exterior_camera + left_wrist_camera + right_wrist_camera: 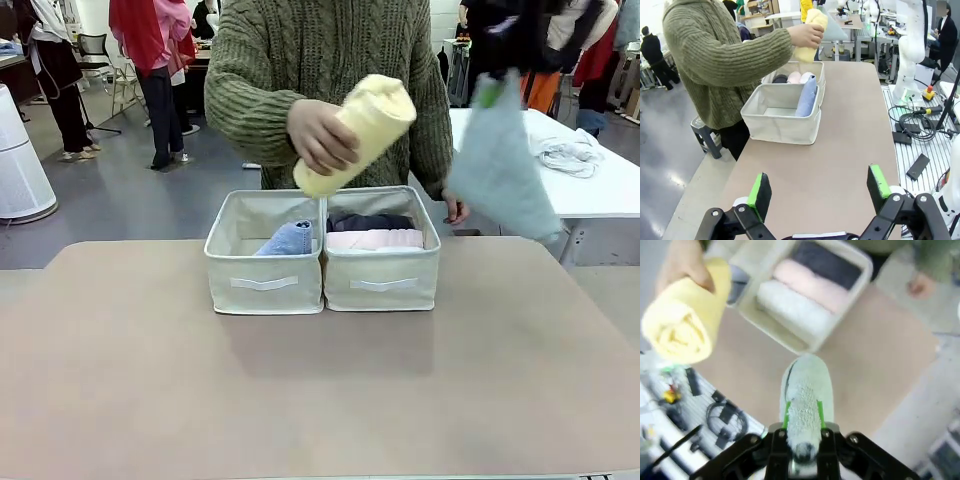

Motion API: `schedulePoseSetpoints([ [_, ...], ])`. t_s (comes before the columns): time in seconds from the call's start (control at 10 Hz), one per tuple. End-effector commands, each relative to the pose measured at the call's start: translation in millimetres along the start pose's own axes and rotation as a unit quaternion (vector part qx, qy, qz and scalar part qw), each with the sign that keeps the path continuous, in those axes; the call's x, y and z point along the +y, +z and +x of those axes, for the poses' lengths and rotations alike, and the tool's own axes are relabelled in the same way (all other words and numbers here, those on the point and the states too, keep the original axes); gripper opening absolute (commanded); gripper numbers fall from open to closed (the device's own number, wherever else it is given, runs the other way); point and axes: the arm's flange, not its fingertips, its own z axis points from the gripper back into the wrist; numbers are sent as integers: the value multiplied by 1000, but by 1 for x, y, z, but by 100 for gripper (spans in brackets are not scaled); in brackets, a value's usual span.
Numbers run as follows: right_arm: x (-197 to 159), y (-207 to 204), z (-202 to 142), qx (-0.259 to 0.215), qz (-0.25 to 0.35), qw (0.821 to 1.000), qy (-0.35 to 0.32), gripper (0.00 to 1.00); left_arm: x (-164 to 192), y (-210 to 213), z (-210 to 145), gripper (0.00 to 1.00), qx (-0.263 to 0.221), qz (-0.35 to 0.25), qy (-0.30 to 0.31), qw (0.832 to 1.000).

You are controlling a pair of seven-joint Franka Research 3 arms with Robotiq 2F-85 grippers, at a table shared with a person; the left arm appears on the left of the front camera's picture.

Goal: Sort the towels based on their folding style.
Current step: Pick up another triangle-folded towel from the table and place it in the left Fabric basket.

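"Right wrist view: what is in your fingers?"
"My right gripper (pixel 802 415) is clamped tight on the pale towel (pixel 805 382). Its long axis runs along my fingers and it pokes out past their tips. I have it raised high, off to the side of the bins."
"Where should it go?"
"Into the left bin (pixel 262 285), I judge, beside the blue roll (pixel 288 240). That lies below and beyond my fingertips, past the right bin (pixel 385 285) with its three rolls (pixel 812 285). The person's hand (pixel 318 135) holds the yellow roll (pixel 685 325) over the divide, in between."
"Your other arm?"
"My left gripper (pixel 819 187) hangs wide, nothing in it, well short of both bins."
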Motion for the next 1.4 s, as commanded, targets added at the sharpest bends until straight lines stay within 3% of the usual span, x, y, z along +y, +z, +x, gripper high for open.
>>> schedulePoseSetpoints([
  [0.0,-44,63,-142,-46,-49,993,-102,0,-2,0,1,100,0,1,-1,1000],
  [0.2,-51,90,-212,-100,-70,982,-147,0,-2,0,1,100,0,1,-1,1000],
  [0.3,-53,93,-224,-109,-68,980,-150,0,-2,0,1,100,0,1,-1,1000],
  [0.8,-59,105,-246,-112,-55,980,-154,0,-2,0,1,100,0,1,-1,1000],
  [1.3,-59,105,-246,-112,-55,980,-154,0,-2,0,1,100,0,1,-1,1000],
])
